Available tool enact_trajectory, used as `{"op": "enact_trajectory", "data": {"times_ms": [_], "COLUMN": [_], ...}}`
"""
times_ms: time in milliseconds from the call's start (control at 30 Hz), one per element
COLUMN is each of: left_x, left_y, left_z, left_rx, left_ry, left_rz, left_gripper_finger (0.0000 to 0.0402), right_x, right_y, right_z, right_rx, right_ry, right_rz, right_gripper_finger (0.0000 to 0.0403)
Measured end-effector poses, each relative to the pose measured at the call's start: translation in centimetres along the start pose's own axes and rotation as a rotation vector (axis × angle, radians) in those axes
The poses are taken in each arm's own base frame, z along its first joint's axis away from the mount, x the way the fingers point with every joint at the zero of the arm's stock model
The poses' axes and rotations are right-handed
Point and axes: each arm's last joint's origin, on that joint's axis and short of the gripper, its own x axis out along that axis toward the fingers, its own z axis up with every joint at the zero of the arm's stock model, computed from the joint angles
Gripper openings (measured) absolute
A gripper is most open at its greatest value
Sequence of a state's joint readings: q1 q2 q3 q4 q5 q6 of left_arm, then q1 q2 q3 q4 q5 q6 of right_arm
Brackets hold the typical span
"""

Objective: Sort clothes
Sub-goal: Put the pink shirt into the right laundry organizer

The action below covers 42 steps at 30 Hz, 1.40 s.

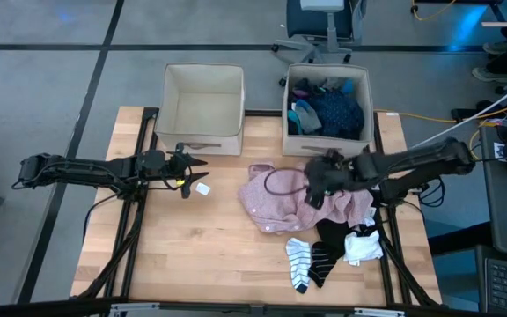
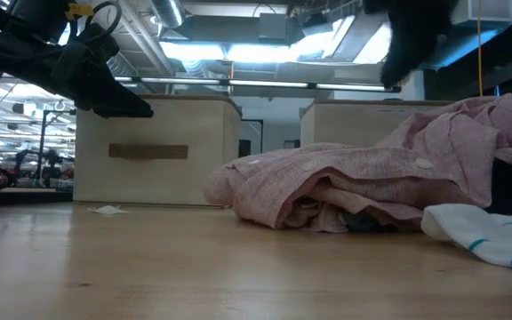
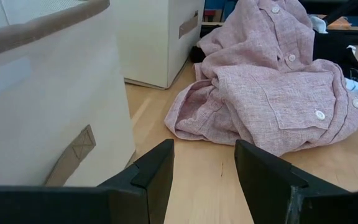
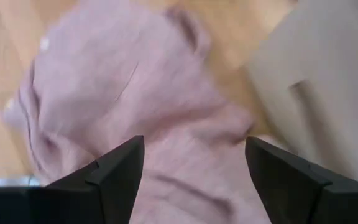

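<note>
A crumpled pink shirt [image 1: 284, 201] lies on the wooden table in front of the right bin; it also shows in the low view [image 2: 372, 182], the left wrist view [image 3: 278, 87] and the right wrist view [image 4: 154, 106]. Black pieces [image 1: 337, 236], a striped sock [image 1: 298, 262] and a white sock [image 1: 363, 246] lie near the table's right front. My right gripper [image 1: 315, 187] hovers open above the pink shirt, pointing down. My left gripper [image 1: 194, 165] is open and empty, level, in front of the left bin.
Two beige fabric bins stand at the table's far edge: the left one [image 1: 202, 107] empty, the right one [image 1: 328, 110] holding dark blue and grey clothes. A small white scrap [image 1: 202, 187] lies on the table near my left gripper.
</note>
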<state>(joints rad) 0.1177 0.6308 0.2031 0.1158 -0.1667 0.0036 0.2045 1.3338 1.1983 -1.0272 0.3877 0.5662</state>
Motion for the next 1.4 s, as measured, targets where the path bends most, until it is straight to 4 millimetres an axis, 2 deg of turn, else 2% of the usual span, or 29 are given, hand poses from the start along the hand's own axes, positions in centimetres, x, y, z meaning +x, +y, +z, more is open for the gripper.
{"op": "enact_trajectory", "data": {"times_ms": [200, 400, 733, 1067, 1200, 1400], "left_x": [0.0, 0.0, 0.0, 0.0, 0.0, 0.0], "left_y": [0.0, 0.0, 0.0, 0.0, 0.0, 0.0], "left_z": [0.0, 0.0, 0.0, 0.0, 0.1, 0.1], "left_rx": [-0.003, -0.004, 0.003, 0.003, 0.002, 0.001], "left_ry": [-0.003, -0.005, -0.001, -0.003, -0.006, -0.008], "left_rz": [0.000, 0.000, 0.001, 0.000, 0.001, 0.001], "left_gripper_finger": [0.0162, 0.0162, 0.0162, 0.0162, 0.0162, 0.0162], "right_x": [3.5, 5.7, 8.8, 11.0, 11.8, 11.9], "right_y": [0.7, 1.1, 2.0, 1.8, 2.2, 2.6], "right_z": [-2.5, -3.6, -4.4, -6.0, -6.1, -5.7], "right_rx": [-0.037, -0.145, -0.311, -0.429, -0.431, -0.398], "right_ry": [0.046, -0.012, 0.046, 0.231, 0.250, 0.237], "right_rz": [0.048, 0.078, 0.026, -0.111, -0.095, -0.076], "right_gripper_finger": [0.0280, 0.0280, 0.0280, 0.0276, 0.0231, 0.0086]}}
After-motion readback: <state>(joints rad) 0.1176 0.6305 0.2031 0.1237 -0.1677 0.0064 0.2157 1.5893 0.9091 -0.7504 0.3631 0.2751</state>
